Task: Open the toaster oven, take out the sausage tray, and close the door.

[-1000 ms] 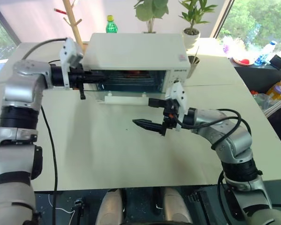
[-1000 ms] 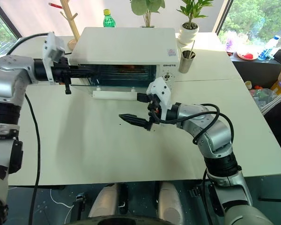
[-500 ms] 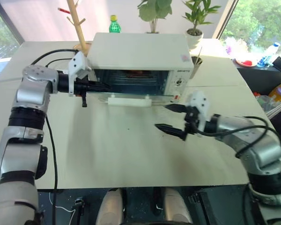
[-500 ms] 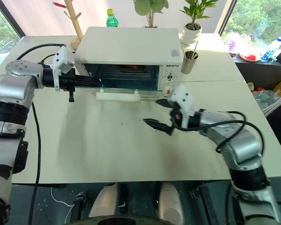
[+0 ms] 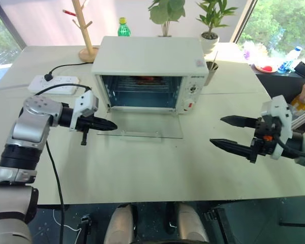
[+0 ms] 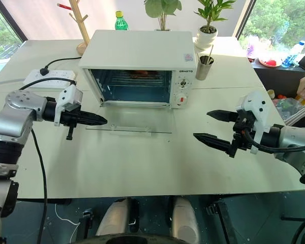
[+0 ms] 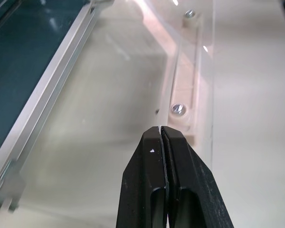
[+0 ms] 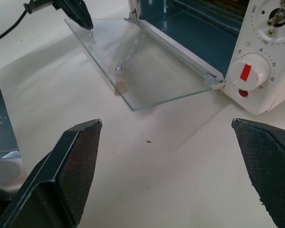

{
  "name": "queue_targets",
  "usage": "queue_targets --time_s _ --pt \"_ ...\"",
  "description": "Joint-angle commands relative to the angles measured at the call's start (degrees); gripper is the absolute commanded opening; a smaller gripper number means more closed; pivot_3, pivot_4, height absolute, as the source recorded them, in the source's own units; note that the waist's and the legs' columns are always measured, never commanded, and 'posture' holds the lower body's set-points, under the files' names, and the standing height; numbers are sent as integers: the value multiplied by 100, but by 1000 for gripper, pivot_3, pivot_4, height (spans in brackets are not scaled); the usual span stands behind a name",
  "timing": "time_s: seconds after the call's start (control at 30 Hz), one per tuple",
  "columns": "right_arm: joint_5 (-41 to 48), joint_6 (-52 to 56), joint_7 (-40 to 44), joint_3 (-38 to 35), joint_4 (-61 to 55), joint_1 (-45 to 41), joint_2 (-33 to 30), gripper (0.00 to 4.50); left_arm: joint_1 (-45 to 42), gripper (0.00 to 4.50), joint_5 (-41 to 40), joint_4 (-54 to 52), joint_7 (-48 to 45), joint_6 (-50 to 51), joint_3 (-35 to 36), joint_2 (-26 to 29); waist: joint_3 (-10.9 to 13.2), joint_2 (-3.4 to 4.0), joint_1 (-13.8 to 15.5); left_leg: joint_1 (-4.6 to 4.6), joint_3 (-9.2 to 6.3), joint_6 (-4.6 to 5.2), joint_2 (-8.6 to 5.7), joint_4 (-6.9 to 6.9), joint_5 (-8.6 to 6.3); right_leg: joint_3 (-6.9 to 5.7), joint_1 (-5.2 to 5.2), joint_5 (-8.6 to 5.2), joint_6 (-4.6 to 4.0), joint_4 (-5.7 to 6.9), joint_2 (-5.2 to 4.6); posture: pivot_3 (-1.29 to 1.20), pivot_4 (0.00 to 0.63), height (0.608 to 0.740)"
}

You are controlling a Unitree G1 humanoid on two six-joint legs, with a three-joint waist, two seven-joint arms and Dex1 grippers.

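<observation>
Sausage tray [image 5: 145, 80] barely visible inside toaster oven [image 5: 148, 71]; door [image 5: 141, 133] lowered above white tabletop [image 5: 142, 168]. Left gripper [image 5: 113, 124] jaws pressed together, right gripper [image 5: 224, 132] jaws spread.

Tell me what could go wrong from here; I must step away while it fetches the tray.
The left claw, shut, sits at the corner of the open glass door; pressing down could strain the door. The sausage tray sits deep inside the toaster oven, so the wide-open right claw might knock the frame reaching in.
</observation>
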Motion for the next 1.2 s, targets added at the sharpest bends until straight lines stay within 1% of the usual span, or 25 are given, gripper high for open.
queue_targets --time_s 0.03,0.2,0.3,0.4,0.47,0.5,0.57,0.63,0.7,0.73,0.77,0.8,0.87,0.9,0.97,1.03,1.1,1.2 --pt "168 -59 -130 -136 -96 -40 -47 4500 76 51 298 -94 378 -376 -102 -118 0 0 2 -2 0 0 -1 0 0 0 0 0 0 -1 0 0 150 717" --pt "229 -99 -335 27 -119 -132 1 4500 310 51 844 136 815 -1015 -395 -236 0 0 -12 -1 2 0 -1 0 0 1 -2 0 0 -1 0 0 150 717" --pt "257 -117 -423 93 -99 -201 0 4500 372 51 1002 256 999 -1228 -458 -265 -3 0 -6 2 1 0 0 0 0 1 0 1 0 0 1 0 150 717" --pt "254 -161 -481 188 -81 -288 -13 4500 434 51 876 176 1051 -1149 -360 -277 -5 0 -6 5 1 0 0 0 0 2 4 1 0 0 0 0 150 717" --pt "199 -235 -506 309 -64 -409 -25 4500 398 51 481 -50 1012 -663 -130 -288 -5 0 -8 5 2 0 0 0 0 3 4 0 0 0 0 0 150 717" --pt "152 -269 -556 410 -40 -529 -21 4500 340 281 215 -193 991 -274 31 -270 -4 -1 -14 5 2 0 0 0 0 3 3 1 0 1 0 0 150 717" --pt "-2 -330 -714 686 20 -832 8 4500 240 914 -366 -519 910 473 372 -184 -1 -5 -18 3 2 0 1 0 0 4 -1 1 0 2 1 0 150 717" --pt "-274 -429 -916 1098 77 -1215 97 4500 126 1853 -1050 -885 931 1354 815 -82 1 -9 -30 2 1 0 2 0 0 4 -3 0 0 3 2 0 150 717" --pt "-476 -514 -1084 1451 149 -1548 243 4500 33 2947 -1561 -1145 1066 2058 1183 -13 4 -14 -26 -1 -1 0 3 0 0 5 -6 0 1 3 3 0 150 717" --pt "-547 -535 -1182 1602 204 -1713 357 4500 4 3496 -1765 -1244 1138 2325 1334 25 4 -14 -30 -1 -1 0 3 0 0 5 -6 0 1 3 4 0 150 717" --pt "-731 -623 -1283 1826 260 -1887 485 4500 -15 3912 -1959 -1329 1216 2572 1488 62 3 -12 -28 0 -1 0 3 0 0 5 -6 0 1 3 5 0 150 717" --pt "-876 -692 -1345 1985 306 -2006 573 4500 -30 4457 -2098 -1394 1286 2754 1590 85 3 -12 -30 0 0 0 2 -1 0 5 -6 0 1 3 4 0 150 717" --pt "-1328 -933 -1540 2543 478 -2383 937 4500 -13 4457 -2304 -1544 1416 3035 1757 156 3 -13 -29 1 2 0 2 -1 1 6 -6 0 1 4 4 0 150 717" --pt "-1495 -1014 -1598 2737 572 -2525 1079 4500 2 4457 -2336 -1598 1466 3086 1780 184 3 -12 -32 1 2 -1 2 -1 1 6 -6 0 1 4 5 0 150 717" --pt "-2119 -1366 -1732 3367 971 -2912 1458 4500 73 4457 -2282 -1713 1575 3071 1749 242 3 -13 -41 0 3 -3 1 0 2 7 -7 0 1 4 5 0 150 717" --pt "-2918 -1874 -1873 4022 1541 -3335 1810 4500 155 4457 -2249 -1784 1618 3022 1715 283 3 -13 -61 1 5 -4 1 0 3 7 -8 1 0 5 5 0 150 717" --pt "-3554 -2373 -1940 4462 2105 -3680 2085 4500 208 4457 -2223 -1800 1654 2963 1683 300 3 -13 -67 -1 6 -4 1 0 3 8 -10 1 0 5 6 0 150 717" --pt "-4346 -3074 -2099 4930 3137 -4186 2524 4500 266 4457 -2171 -1773 1697 2866 1638 300 3 -14 -51 -4 5 -5 1 0 4 8 -12 1 0 5 5 0 150 717"
